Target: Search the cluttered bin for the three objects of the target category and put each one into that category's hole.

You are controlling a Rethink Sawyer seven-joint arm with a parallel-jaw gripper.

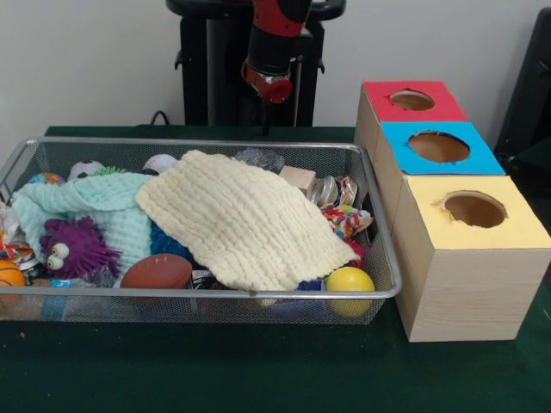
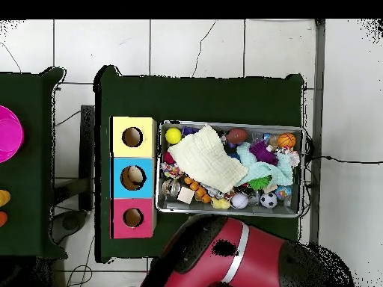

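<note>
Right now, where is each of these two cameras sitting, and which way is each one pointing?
Front view: it sits across the table, facing the robot's pedestal; it looks at the bin and three wooden boxes, with the red and black arm coming down from above.
Overhead view: it hangs above the table, looking straight down; the arm fills the bottom edge.
Both views show the bin, the cream cloth, the yellow ball and the boxes, turned half round between them.
</note>
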